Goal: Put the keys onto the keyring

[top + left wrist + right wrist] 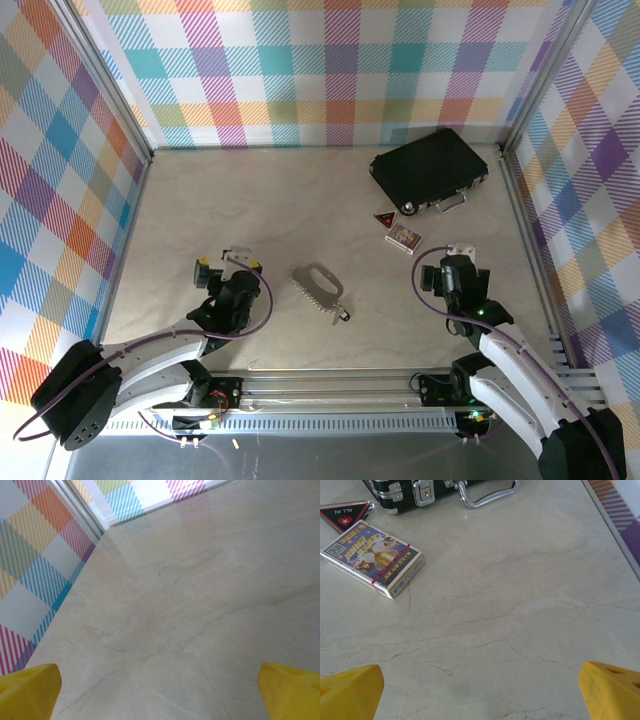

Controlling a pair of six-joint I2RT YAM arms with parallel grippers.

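Plainly the left claw [160,694] and right claw [480,692] gape wide, empty

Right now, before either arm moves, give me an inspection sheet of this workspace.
Surface: beige marble-patterned tabletop, no spills seen.
Job's things: silver-grey toothed metal keys lying flat at centre, between the arms; small dark piece beside them, too small to identify.
Clutter: black hard case with metal handle far right; red-and-black triangular "ALL IN" marker; blue boxed card deck beside it.
Grippers: left gripper and right gripper, jaws open, empty.
Cables: purple cables loop along both arms.
Surroundings: pastel checked walls, aluminium frame posts.
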